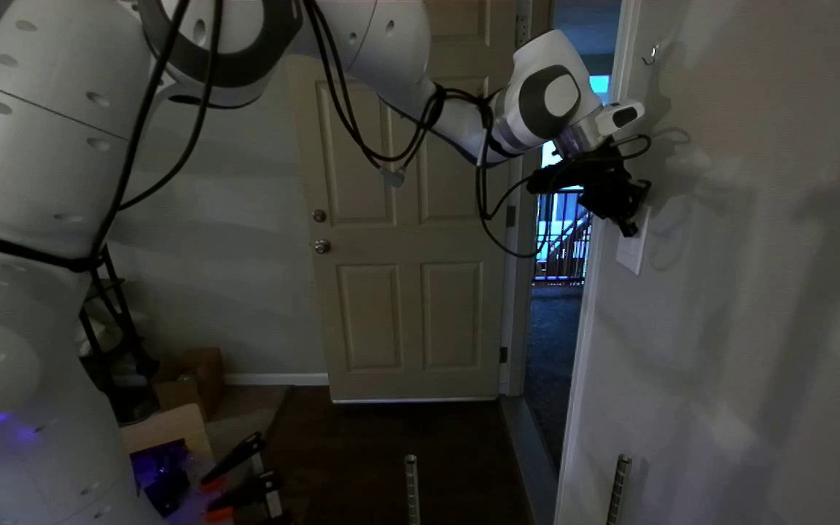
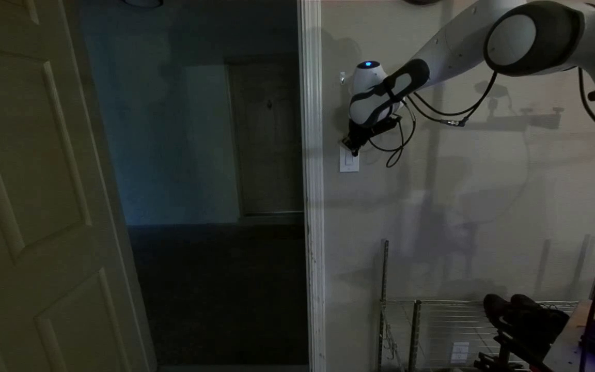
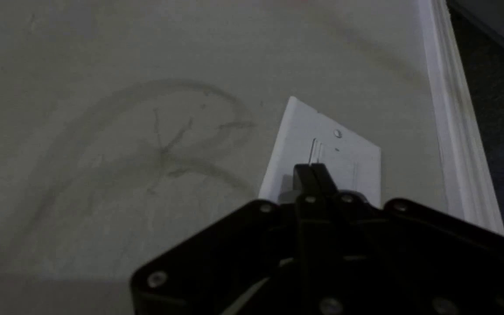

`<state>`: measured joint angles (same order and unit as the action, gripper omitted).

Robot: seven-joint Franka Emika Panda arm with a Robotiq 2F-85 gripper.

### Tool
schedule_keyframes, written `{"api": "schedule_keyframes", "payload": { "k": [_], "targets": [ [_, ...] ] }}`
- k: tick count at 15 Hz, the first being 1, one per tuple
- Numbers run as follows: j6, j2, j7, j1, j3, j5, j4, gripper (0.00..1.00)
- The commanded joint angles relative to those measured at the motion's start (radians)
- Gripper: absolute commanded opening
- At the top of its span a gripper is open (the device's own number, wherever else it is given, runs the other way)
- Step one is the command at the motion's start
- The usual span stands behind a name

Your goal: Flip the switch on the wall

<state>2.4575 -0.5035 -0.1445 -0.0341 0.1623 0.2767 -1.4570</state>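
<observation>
Switch [image 3: 346, 162], one, with one visible screw [image 3: 337, 133], on one wall [image 3: 125, 48] beside one door frame [image 3: 453, 109]; I have two jaws fully together, gripping nothing, tips over the switch, contact unclear.

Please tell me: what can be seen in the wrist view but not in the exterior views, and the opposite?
Only the wrist view clearly shows a screw on the switch and that the gripper is closed.
Only the exterior views show the white robot arm and the hook above the switch.
All share the wall, the door frame, the switch and the gripper.
</observation>
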Motion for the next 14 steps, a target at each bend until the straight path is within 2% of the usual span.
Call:
{"api": "schedule_keyframes", "payload": {
  "k": [1, 5, 9, 14],
  "targets": [
    [-0.047, -0.023, -0.019, 0.004, 0.001, -0.020, 0.047, 0.04],
    [-0.093, 0.022, -0.012, -0.006, -0.015, -0.061, -0.002, 0.04],
    [-0.144, 0.081, 0.041, -0.035, -0.065, -0.182, -0.071, 0.04],
    [-0.129, 0.099, 0.003, -0.015, -0.049, -0.159, -0.086, 0.04]
  ]
}}
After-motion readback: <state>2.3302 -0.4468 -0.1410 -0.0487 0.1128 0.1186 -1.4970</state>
